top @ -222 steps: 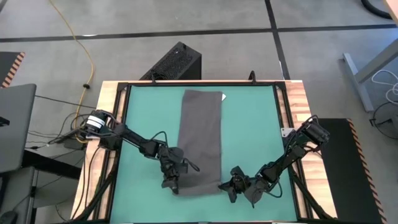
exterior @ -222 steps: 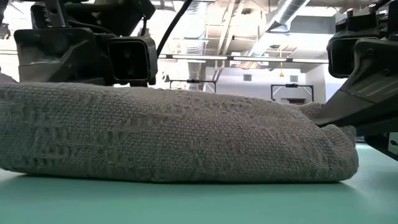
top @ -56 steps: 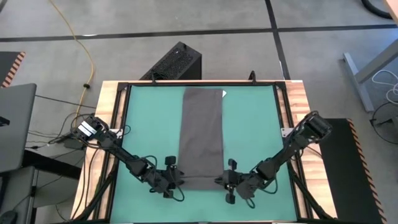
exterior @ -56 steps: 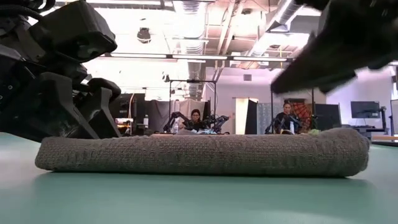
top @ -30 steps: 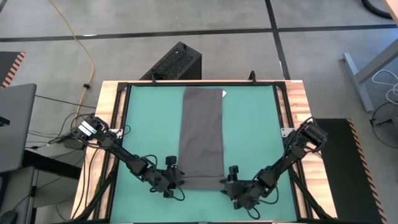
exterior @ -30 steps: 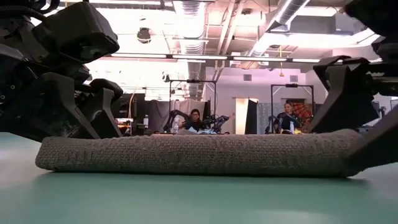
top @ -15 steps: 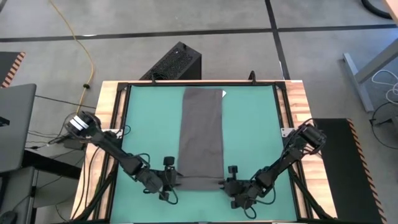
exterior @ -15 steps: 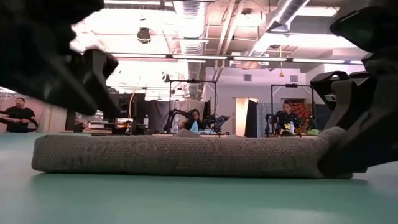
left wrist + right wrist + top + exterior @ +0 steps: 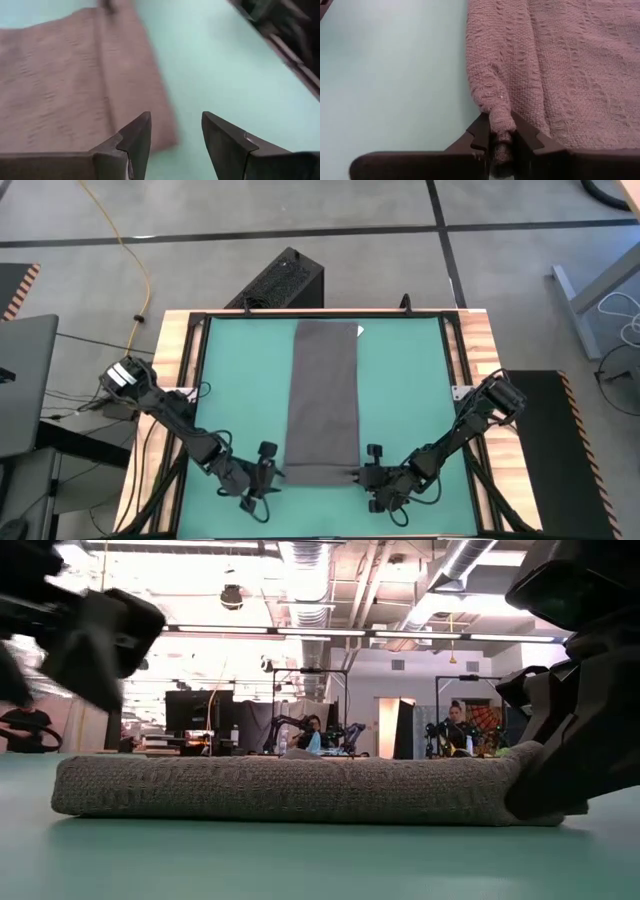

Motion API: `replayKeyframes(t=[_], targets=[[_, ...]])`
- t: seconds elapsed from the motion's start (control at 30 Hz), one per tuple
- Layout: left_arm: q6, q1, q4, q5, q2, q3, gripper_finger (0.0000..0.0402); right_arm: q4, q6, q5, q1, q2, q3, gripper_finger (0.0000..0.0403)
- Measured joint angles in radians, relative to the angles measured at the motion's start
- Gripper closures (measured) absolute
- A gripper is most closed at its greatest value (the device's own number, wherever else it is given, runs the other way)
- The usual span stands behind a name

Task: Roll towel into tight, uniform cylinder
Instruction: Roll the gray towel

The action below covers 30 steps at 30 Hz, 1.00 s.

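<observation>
— Where's the towel [image 9: 323,402] sitting right now?

— Stretched out long down the middle of the green tabletop [image 9: 410,390], dark grey, flat for most of its length. The little white tag [image 9: 360,332] pokes out at the towel's far corner, on the right arm's side. The near end is turned over into a low, thick fold; from table height it looks like a squat roll lying across the mat.

— And the arms?

— Both are down at that near end, one at each corner. The right pincer [image 9: 501,141] has its fingers pressed together on the towel's near corner; you can see a bunched bit of cloth squeezed between them in the right wrist view, and from table height its dark body sits right against that end of the fold.

— The left one?

— The left pincer [image 9: 175,131] has its fingers apart with nothing between them. It's just beside the towel's other near corner, off the cloth, with bare green mat showing in the gap. From overhead it's a touch outward of the towel's edge.

— Anything beyond the towel?

— People seated at benches far behind it, and a black box [image 9: 277,280] on the floor past the towel's far end
</observation>
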Motion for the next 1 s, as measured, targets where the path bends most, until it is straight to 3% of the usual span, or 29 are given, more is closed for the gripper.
replayKeyframes(t=[0.2, 0.33, 0.53, 0.77, 1.0], targets=[[0.053, -0.022, 0.058, -0.024, 0.029, -0.016, 0.0228, 0.000, 0.002, -0.005, -0.013, 0.000, -0.001, 0.0338], [0.097, -0.016, 0.159, -0.034, 0.123, -0.016, 0.0220, 0.002, 0.004, -0.006, -0.018, 0.000, -0.001, 0.0338], [0.076, -0.008, 0.182, -0.094, 0.210, -0.007, 0.0218, 0.002, 0.019, -0.006, -0.017, 0.001, -0.001, 0.0338], [0.043, 0.006, 0.160, -0.129, 0.212, -0.007, 0.0218, 0.003, 0.025, -0.005, -0.017, 0.001, -0.001, 0.0338], [0.122, -0.041, 0.187, -0.144, 0.162, -0.008, 0.0218, 0.003, 0.027, -0.005, -0.017, 0.001, -0.001, 0.0337]])
